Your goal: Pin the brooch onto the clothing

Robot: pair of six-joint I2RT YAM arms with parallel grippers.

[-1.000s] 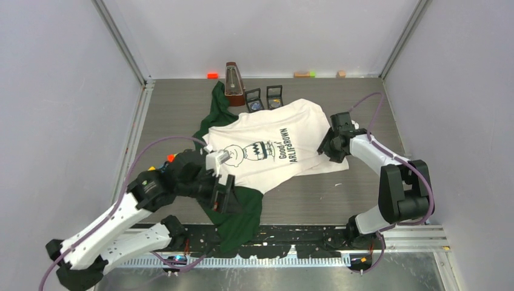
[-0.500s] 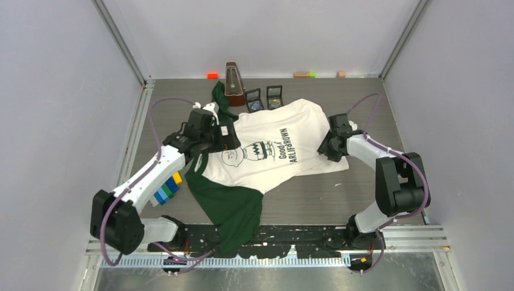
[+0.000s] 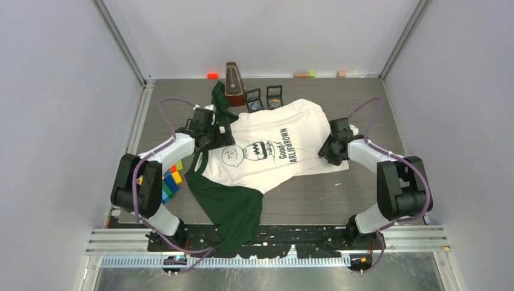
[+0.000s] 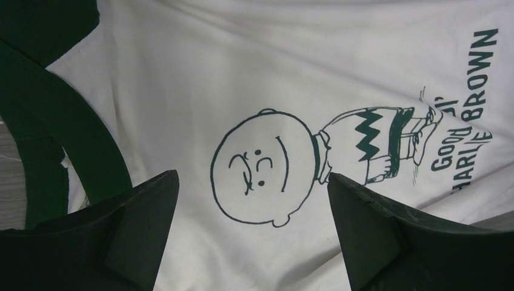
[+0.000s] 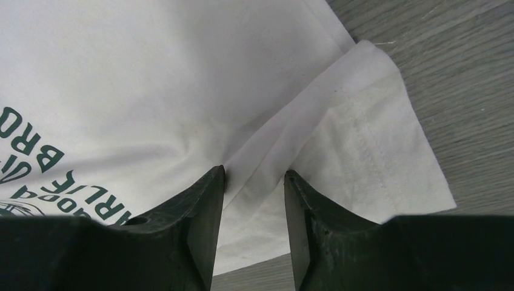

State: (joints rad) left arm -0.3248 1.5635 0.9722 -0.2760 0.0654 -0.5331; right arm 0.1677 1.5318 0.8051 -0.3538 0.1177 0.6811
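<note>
Left pincer is shown spread wide and empty above the cartoon face on the clothing, which is laid across the worktop. Right pincer is set narrowly astride a hem fold (grip cannot be told); fabric could be dragged into bunches if lifted. Beyond, left case and right case are seen open, contents too small to be identified.
</note>
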